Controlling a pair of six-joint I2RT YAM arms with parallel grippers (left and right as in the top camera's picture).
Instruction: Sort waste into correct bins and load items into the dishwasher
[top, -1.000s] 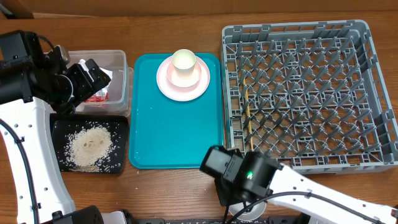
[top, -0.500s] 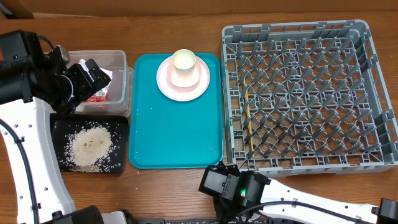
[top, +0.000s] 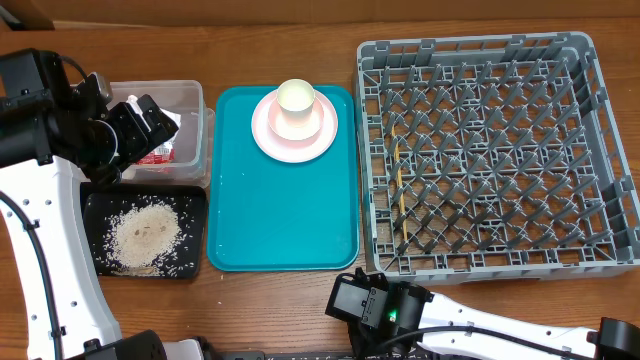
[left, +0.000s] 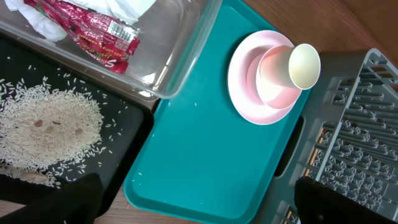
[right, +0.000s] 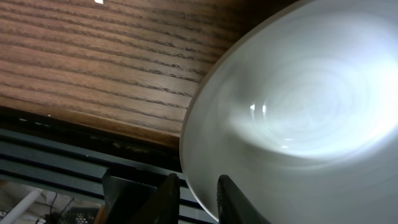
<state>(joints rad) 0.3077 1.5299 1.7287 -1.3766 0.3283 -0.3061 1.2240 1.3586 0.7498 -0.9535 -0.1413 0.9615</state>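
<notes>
Table (top: 270, 310) front edge | left jaws spread | right jaws astride grey-green bowl (right: 298, 112) rim, grip unclear

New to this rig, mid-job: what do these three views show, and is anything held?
Two robot arms work at a table. Overhead looks straight down; each wrist camera looks along its arm's tool. A clear tub holds a red wrapper and napkin; a black tray holds rice. On the teal tray, a cream cup sits in a pink bowl on a pink plate. Chopsticks lie in the grey dish rack. The left tool is open and empty. The right tool straddles the rim of a pale bowl at the table's edge; whether it grips is unclear.
</notes>
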